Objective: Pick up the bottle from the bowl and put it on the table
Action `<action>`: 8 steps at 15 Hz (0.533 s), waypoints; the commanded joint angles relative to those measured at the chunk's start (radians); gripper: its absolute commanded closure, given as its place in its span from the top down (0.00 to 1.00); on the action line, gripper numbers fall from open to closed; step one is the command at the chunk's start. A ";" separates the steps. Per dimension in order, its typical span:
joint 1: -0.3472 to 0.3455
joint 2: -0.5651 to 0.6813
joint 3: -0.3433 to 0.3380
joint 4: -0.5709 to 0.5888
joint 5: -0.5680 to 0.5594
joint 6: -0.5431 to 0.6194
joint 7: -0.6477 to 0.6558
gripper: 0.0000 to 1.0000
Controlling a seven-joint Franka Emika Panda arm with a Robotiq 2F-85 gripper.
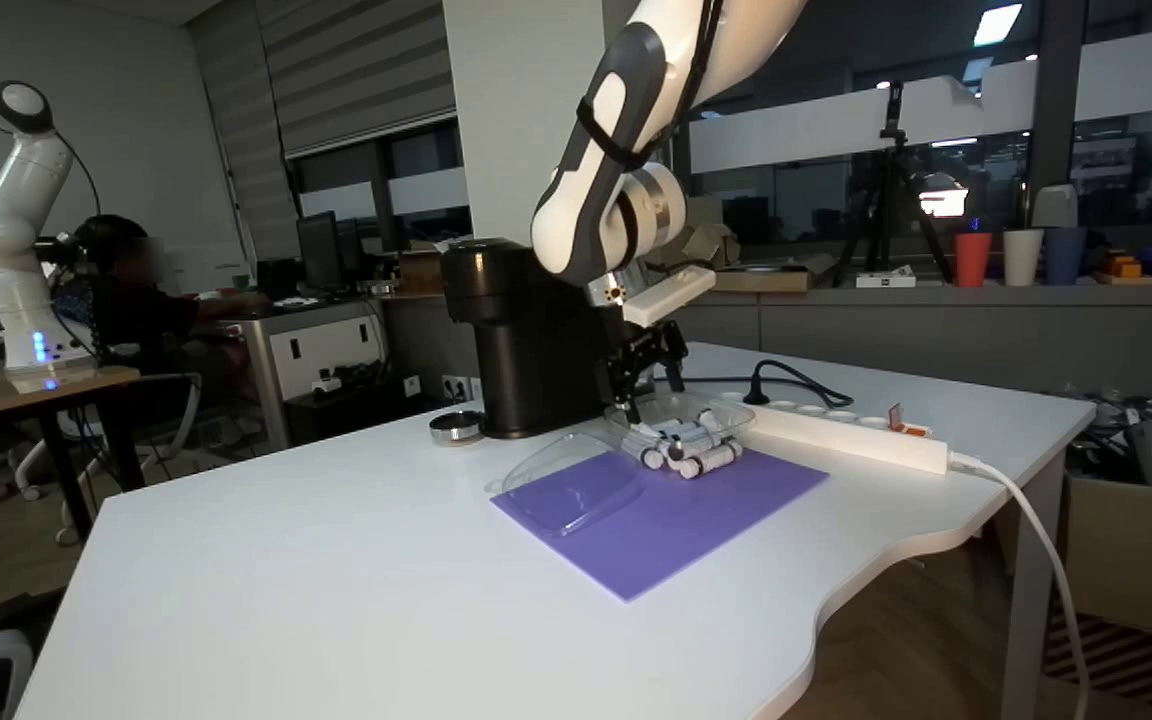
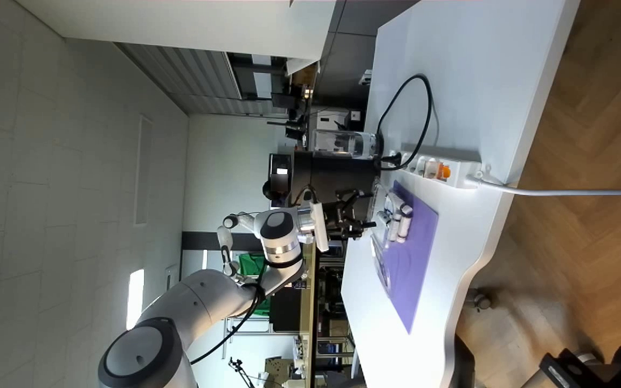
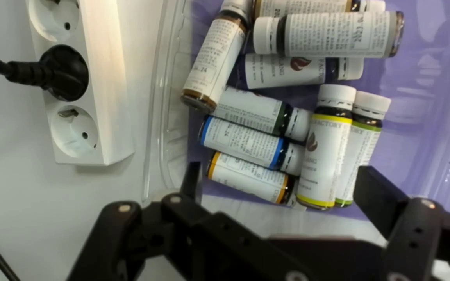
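In the middle of the wrist view, several small bottles (image 3: 244, 142) lay on their sides within the clear bowl (image 3: 174, 101); the one for the task was presumably among them, but I could not tell which. The low walls probably served to keep them from rolling away. The yellow-banded bottle (image 3: 322, 160), right of centre, overlapped the green-banded bottle (image 3: 361, 152); whether it rested on top or only alongside, I could not be sure. At the lower edge, the hand (image 3: 279, 173) held its fingers (image 3: 379, 199) wide apart, with nothing pinched between them, and this spread was probably meant for descending on both sides of one bottle. Towards the left of that frame, a white power strip (image 3: 108, 97) stood just beside the bowl, so a careless swing that way risked a knock. In an exterior view, near the centre, a purple mat (image 1: 676, 535) lay on the white tabletop (image 1: 336, 580), where the chosen bottle was to go. A clear, curved shell (image 1: 576, 490), seemingly the lid, lay left of the bowl, perhaps so that the bottles could be reached from above.
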 commanded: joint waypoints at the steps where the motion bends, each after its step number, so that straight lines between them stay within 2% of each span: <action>1: -0.026 -0.017 0.027 -0.053 0.009 0.097 -0.034 1.00; 2: -0.031 -0.015 0.032 -0.060 0.012 0.115 -0.039 1.00; 3: -0.034 -0.014 0.035 -0.068 0.015 0.135 -0.043 0.93; 4: -0.037 -0.012 0.039 -0.073 0.016 0.152 -0.050 0.74; 8: -0.039 -0.018 0.043 -0.095 0.019 0.188 -0.051 0.45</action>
